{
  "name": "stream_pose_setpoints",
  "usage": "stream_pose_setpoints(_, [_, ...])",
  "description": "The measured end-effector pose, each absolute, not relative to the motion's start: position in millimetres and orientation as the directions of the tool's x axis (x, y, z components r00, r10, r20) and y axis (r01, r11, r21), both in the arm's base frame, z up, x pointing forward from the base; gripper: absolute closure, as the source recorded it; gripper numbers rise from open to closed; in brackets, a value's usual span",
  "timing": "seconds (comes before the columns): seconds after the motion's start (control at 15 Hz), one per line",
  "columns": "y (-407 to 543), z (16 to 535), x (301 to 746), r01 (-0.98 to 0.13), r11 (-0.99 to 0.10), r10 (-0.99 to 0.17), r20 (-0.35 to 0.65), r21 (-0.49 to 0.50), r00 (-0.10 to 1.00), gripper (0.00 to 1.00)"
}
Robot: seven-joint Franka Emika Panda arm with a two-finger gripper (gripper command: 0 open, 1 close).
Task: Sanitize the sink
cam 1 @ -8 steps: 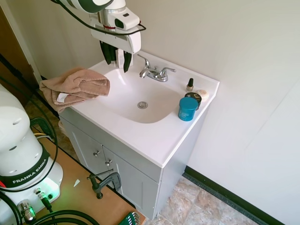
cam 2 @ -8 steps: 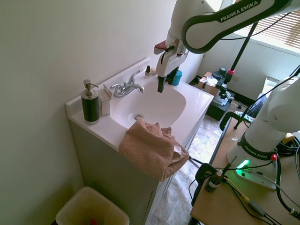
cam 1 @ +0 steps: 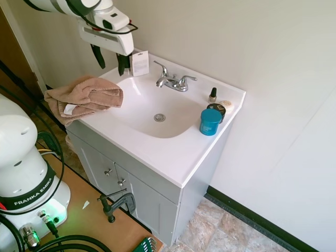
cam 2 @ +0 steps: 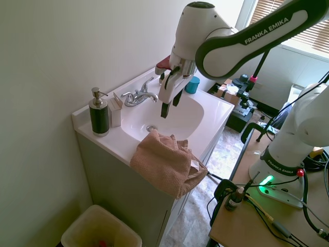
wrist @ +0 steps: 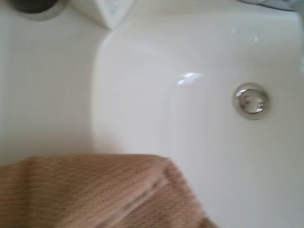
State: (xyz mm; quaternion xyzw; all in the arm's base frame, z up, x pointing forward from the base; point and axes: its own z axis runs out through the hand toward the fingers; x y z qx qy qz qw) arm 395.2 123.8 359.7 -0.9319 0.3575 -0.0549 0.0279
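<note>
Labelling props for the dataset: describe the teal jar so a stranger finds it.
On the white sink top, look along the rim on the side away from the tan towel. The teal jar stands nearest the basin, next to a black-lidded tin: the only bright blue-green item.

Basin (cam 1: 157, 113) open; towel (cam 1: 84, 97) blocks one rim, jars (cam 1: 211, 122) other.

Plain off-white walls (cam 1: 252, 47) meet a dark baseboard (cam 1: 257, 220) above mottled stone-look floor tiles (cam 1: 210, 231). At two o'clock in the second exterior view, a window with slatted blinds (cam 2: 303, 28) lets in daylight — at seven o'clock, a cream waste bin (cam 2: 100, 229).
</note>
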Motion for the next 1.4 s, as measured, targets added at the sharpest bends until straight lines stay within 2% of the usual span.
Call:
stream_pose_setpoints(0.13, [159.8,349.5,378.2,-0.647,-0.753,-0.657,0.074,-0.124,0.750,0.00])
stream_pose_setpoints(0.4, [198.9,310.2,352.5,-0.651,-0.751,-0.659,0.056,-0.112,0.750,0.00])
stream_pose_setpoints(0.8, [215.6,245.9,348.5,-0.675,-0.734,-0.678,0.039,-0.070,0.734,0.00])
stream_pose_setpoints(0.87, [215.4,244.7,349.2,-0.672,-0.738,-0.675,0.040,-0.065,0.737,1.00])
stream_pose_setpoints(1.4, [213.0,243.2,349.2,-0.687,-0.724,-0.689,0.004,-0.053,0.725,1.00])
